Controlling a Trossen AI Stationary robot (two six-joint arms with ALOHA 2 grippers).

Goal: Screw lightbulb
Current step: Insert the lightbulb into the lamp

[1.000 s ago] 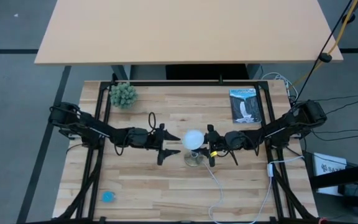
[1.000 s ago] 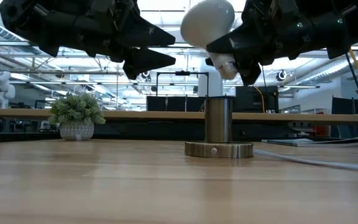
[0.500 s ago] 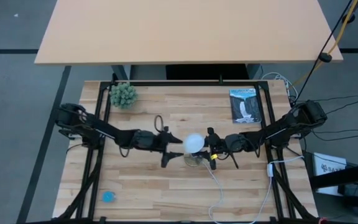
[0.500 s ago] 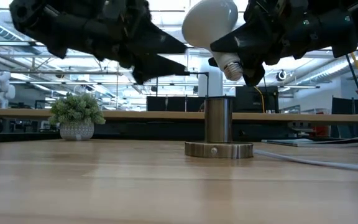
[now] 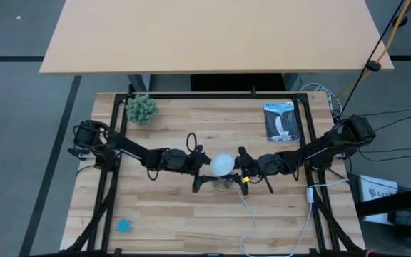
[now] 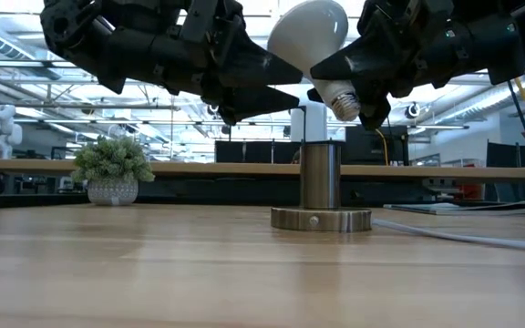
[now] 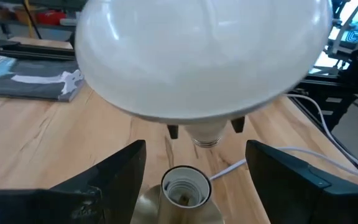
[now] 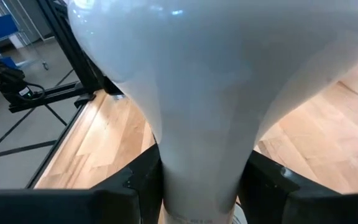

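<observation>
The white lightbulb [image 5: 222, 165] hangs tilted above the metal socket [image 6: 320, 178], held by my right gripper [image 5: 241, 170]. Its globe [image 6: 306, 35] is up and toward the table's left. Its silvery screw base [image 6: 343, 98] points down, just above the socket's mouth [image 7: 184, 190]. The socket stands upright on its round foot [image 6: 321, 219] on the table. My left gripper [image 5: 204, 171] is open and level just left of the globe. Its two fingers [image 7: 114, 177] are spread below the globe [image 7: 204, 56] and I see no contact. My right gripper pinches the bulb's tapering white neck [image 8: 201, 168] between its two fingers [image 8: 143, 183]. The fingers come level from the table's right and lie across the neck. The bulb is lifted clear of the socket and tilted, globe away from the gripper.
A small potted plant [image 5: 141, 108] stands at the far left and a booklet [image 5: 282, 121] lies at the far right. A small blue thing [image 5: 124, 225] lies near the front left corner. The socket's white cord [image 5: 252, 214] runs toward the near edge.
My left gripper has moved toward the table's right, up close to the bulb's globe, and has stayed open. My right gripper has tipped the bulb a little, so its screw base now shows pointing down over the socket.
</observation>
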